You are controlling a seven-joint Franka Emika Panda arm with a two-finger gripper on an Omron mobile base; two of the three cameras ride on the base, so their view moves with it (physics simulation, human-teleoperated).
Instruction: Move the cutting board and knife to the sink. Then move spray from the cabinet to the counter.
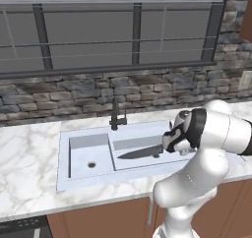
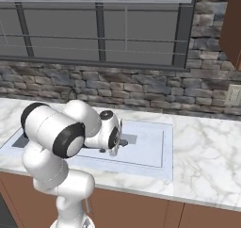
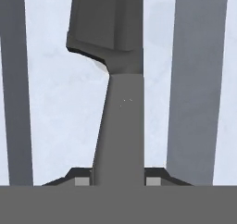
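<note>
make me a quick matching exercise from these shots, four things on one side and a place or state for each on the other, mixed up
Things:
1. knife
2. faucet
3. drain
4. gripper

Places or states:
A. floor of the sink's left basin
B. black, upright on the rim behind the basins
C. closed on a dark handle
D. blade out over the right basin

Pairs: 1-D, 2-B, 3-A, 4-C

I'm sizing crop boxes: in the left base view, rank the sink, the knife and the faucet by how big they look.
1. The sink, by far the largest.
2. The knife: its visible blade spans part of the right basin; the handle end is hidden behind the claw.
3. The faucet, though close to the knife's visible part, so that ranking is unsure.
</note>
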